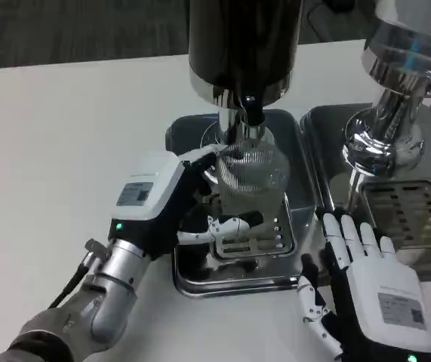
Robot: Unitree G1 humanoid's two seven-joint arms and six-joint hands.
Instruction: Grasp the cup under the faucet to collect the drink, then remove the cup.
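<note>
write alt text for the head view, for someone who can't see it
The robot's left hand holds a clear cup under a black dispenser's faucet, above a metal drip tray. Its right hand rests open on the white table.

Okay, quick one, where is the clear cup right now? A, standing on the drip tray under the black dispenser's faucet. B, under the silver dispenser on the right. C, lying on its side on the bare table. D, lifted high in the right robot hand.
A: the clear cup stands on the drip tray directly beneath the faucet, with the left robot hand around it.
</note>
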